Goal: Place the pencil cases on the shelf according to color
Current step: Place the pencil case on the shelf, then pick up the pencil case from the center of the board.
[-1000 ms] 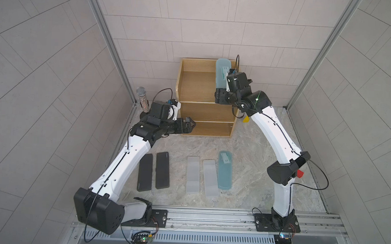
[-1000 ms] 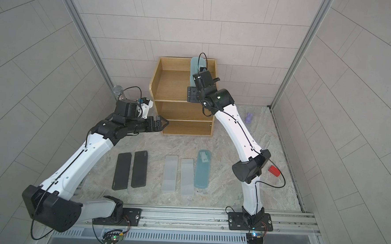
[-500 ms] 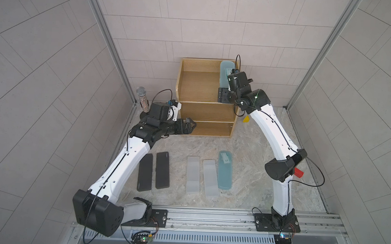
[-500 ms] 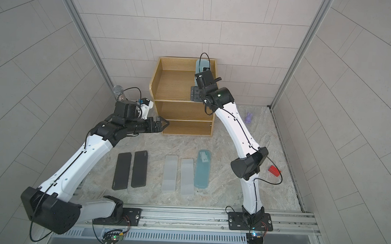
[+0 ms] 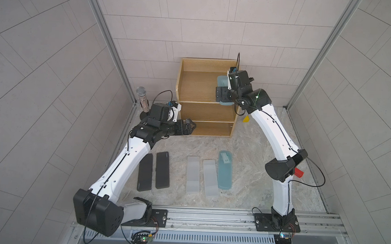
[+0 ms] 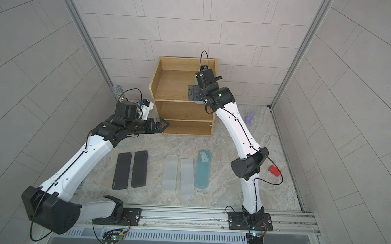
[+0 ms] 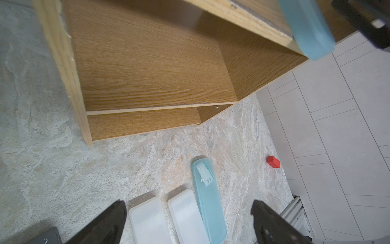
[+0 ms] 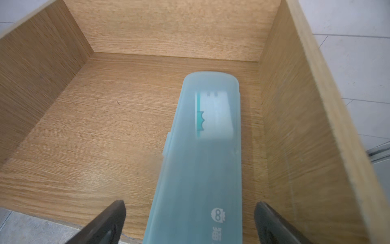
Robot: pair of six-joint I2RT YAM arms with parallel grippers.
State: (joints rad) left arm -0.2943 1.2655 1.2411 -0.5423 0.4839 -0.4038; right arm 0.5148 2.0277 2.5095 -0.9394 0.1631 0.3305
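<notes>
You are looking at the wooden shelf (image 5: pixel 201 86) standing at 12 o'clock on the marbled table (image 5: pixel 253 141), its open front facing 6 o'clock. The right arm is reaching over the top tier, and the right gripper (image 8: pixel 190 203) is hovering with its jaws spread wide on either side of a light-blue case (image 8: pixel 211 147), touching neither edge. That case is lying on the top tier at its 3 o'clock side, just beside the side panel, with its near end overhanging the front edge. The left gripper (image 7: pixel 187 202) is hanging at about 8 o'clock from the shelf, by the lower front corner; its jaws are standing apart and holding nothing. Toward 6 o'clock, five cases are lying in a row on the table: two black cases (image 5: pixel 145 172) (image 5: pixel 162 170) at the 9 o'clock end, two frosted grey cases (image 5: pixel 193 174) (image 5: pixel 209 178) in the middle, and the second light-blue case (image 5: pixel 225 172) at the 3 o'clock end, touching its grey neighbour. A small red block (image 6: pixel 274 171) is sitting at 3 o'clock, well apart from the row.
</notes>
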